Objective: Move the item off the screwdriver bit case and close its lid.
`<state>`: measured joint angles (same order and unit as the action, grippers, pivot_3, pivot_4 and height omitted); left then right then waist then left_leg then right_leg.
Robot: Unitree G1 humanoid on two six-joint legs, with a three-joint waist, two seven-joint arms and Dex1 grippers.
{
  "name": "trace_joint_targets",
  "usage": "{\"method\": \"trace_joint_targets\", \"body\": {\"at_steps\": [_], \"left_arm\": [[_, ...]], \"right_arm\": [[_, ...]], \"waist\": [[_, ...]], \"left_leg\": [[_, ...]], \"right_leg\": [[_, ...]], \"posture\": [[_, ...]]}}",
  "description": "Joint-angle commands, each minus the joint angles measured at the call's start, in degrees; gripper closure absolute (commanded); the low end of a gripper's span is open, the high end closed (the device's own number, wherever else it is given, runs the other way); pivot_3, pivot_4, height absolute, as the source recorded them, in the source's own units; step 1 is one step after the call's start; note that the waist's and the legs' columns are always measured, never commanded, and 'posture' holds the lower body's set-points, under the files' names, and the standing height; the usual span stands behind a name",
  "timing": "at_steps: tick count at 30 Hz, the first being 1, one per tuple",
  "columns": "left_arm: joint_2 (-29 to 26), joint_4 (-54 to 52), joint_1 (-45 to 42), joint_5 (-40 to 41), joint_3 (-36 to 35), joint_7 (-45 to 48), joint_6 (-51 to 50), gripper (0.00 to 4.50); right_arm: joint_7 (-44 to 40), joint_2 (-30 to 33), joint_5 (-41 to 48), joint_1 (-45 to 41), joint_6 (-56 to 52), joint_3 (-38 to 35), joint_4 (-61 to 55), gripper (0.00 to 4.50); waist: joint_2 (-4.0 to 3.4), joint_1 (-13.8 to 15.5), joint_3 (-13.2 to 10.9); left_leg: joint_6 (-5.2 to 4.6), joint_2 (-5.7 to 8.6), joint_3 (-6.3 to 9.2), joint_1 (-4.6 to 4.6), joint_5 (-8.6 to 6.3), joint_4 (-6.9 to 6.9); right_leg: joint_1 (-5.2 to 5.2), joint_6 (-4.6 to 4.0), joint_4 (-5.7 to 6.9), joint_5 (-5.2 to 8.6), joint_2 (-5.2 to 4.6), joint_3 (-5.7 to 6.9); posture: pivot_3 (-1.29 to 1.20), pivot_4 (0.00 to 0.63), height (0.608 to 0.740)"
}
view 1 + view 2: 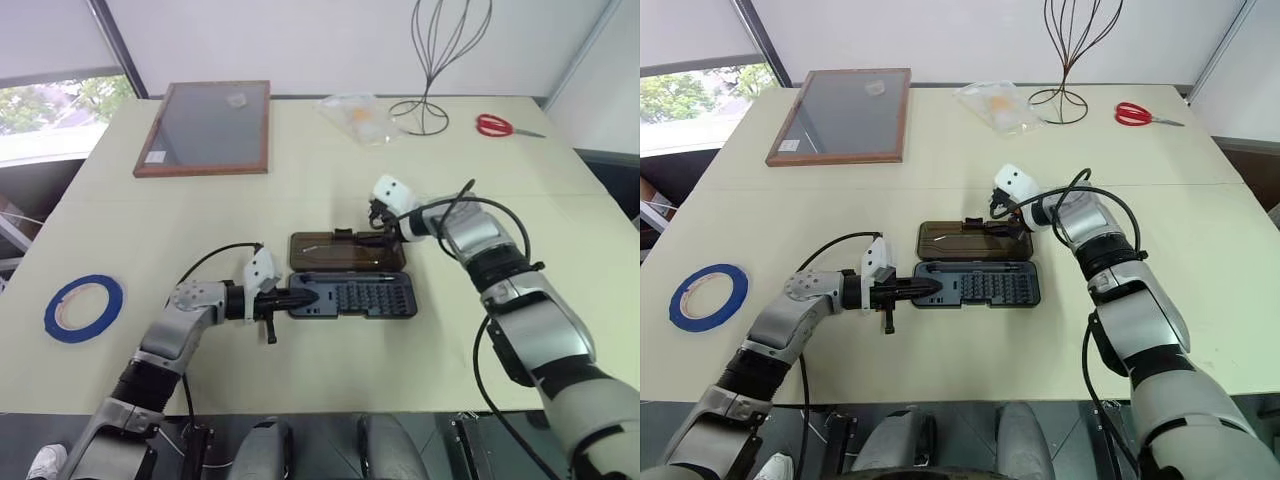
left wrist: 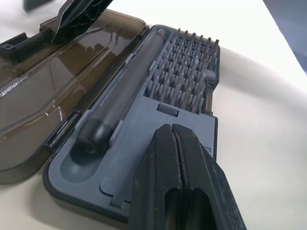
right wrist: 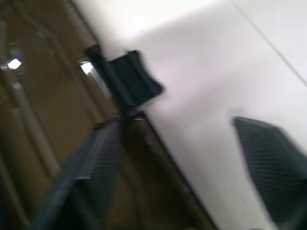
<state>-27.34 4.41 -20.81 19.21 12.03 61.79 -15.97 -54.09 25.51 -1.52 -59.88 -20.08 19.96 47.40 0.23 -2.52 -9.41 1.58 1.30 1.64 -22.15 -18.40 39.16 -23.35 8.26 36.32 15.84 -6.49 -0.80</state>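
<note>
Cream counter [image 1: 330,380] carries the open case [image 1: 352,296] at centre, tape [image 1: 84,307] already far left; left hand [image 1: 300,298], shut and empty, pins the base, while right hand [image 1: 378,225], part-open, should catch the lid [image 1: 345,248] edge squarely and fold it over.

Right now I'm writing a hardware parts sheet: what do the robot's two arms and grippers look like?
Both arms are silver-grey metal segments with black joints and loose black cables looping alongside. Each wrist carries a white plastic camera housing. The left gripper and right gripper each have two black fingers, ribbed on the inner faces.
</note>
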Motion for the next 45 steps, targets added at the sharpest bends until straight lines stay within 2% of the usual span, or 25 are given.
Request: {"method": "trace_joint_targets", "body": {"at_steps": [1, 3, 5, 6, 21, 23, 25, 35, 39, 45], "left_arm": [[-0.5, 0.9, 0.4, -1.1, -0.6, -0.6, -0.4, 4.5], [-0.4, 1.3, 0.1, -1.0, -0.9, -0.9, -0.4, 4.5], [-0.3, 1.3, -0.1, -1.0, -1.0, -1.0, -0.4, 4.5], [-0.3, 1.4, -0.2, -1.0, -1.2, -1.1, -0.4, 4.5], [0.0, 2.0, -0.9, -1.3, -2.2, -2.0, -0.1, 4.5], [0.0, 1.9, -0.8, -1.4, -2.2, -2.0, -0.1, 4.5], [0.1, 2.0, -0.8, -1.5, -2.3, -2.1, 0.0, 4.5], [0.2, 2.2, -0.8, -1.6, -2.3, -2.0, 0.2, 4.5], [0.1, 2.2, -0.7, -1.6, -2.4, -2.0, 0.2, 4.5], [-0.1, 2.5, -0.9, -1.7, -2.5, -1.9, 0.3, 4.5]], "right_arm": [[0.2, 1.2, -3.2, -0.6, 0.9, 0.2, 1.1, 2.91], [-0.9, 1.3, -3.9, -0.2, 1.2, 0.7, 1.0, 3.75], [-1.8, 1.4, -4.4, 0.0, 1.3, 0.6, 0.8, 4.39], [-2.0, 1.4, -4.7, 0.2, 1.4, 0.5, 0.7, 4.49], [-2.7, 0.1, -7.0, 0.6, 2.6, -0.5, 1.0, 4.49], [-2.9, 0.1, -6.9, 0.3, 2.5, -0.8, 0.9, 3.97], [-2.8, 0.3, -7.3, -0.5, 2.4, -1.0, 0.3, 3.26], [-3.9, 0.6, -6.4, -2.7, 1.4, -2.4, 0.1, 3.26], [-3.6, 0.4, -6.0, -4.1, 0.9, -3.1, 0.3, 4.47], [-3.9, 0.3, -5.7, -5.4, 0.0, -4.1, -0.8, 4.47]], "waist": [[0.0, 0.0, 0.0], [0.08, 0.0, 0.1], [0.08, 0.0, 0.1], [0.07, 0.0, 0.1], [0.02, 0.0, 0.0], [0.02, 0.0, 0.0], [0.03, -0.1, 0.0], [0.01, 0.0, 0.0], [-0.01, 0.0, 0.0], [-0.01, 0.0, 0.0]], "left_leg": [[-0.02, 0.0, 0.0, 0.02, 0.02, 0.01], [-0.05, 0.01, 0.01, 0.09, 0.04, 0.01], [-0.11, 0.0, 0.01, 0.43, 0.0, -0.01], [-0.35, 0.0, 0.01, 0.71, -0.13, -0.04], [-0.15, -0.01, 0.01, 0.7, -0.03, -0.11], [-0.15, -0.01, 0.01, 0.7, -0.03, -0.11], [-0.16, -0.02, 0.0, 0.71, -0.03, -0.11], [-0.15, -0.02, -0.01, 0.68, -0.03, -0.11], [-0.12, -0.02, -0.01, 0.62, -0.01, -0.14], [-0.06, -0.02, -0.02, 0.59, 0.02, -0.18]], "right_leg": [[0.02, 0.0, 0.0, 0.0, 0.0, 0.0], [0.08, -0.01, 0.02, -0.01, 0.0, 0.0], [0.41, -0.01, 0.02, 0.0, 0.0, 0.0], [0.69, -0.01, 0.0, 0.0, -0.01, 0.0], [0.62, -0.01, 0.01, 0.0, -0.02, -0.02], [0.62, -0.01, 0.01, 0.0, -0.02, -0.02], [0.63, -0.01, 0.01, 0.0, -0.02, -0.02], [0.6, -0.01, 0.02, 0.0, -0.05, -0.03], [0.52, -0.01, 0.02, 0.0, -0.05, -0.02], [0.46, -0.01, 0.01, 0.0, -0.06, -0.02]], "posture": [[0.0, 0.15, 0.74], [0.0, 0.15, 0.74], [0.0, 0.15, 0.74], [0.0, 0.15, 0.74], [0.0, 0.15, 0.74], [0.0, 0.15, 0.74], [0.0, 0.15, 0.74], [0.0, 0.15, 0.74], [0.0, 0.15, 0.74], [0.0, 0.15, 0.74]]}}
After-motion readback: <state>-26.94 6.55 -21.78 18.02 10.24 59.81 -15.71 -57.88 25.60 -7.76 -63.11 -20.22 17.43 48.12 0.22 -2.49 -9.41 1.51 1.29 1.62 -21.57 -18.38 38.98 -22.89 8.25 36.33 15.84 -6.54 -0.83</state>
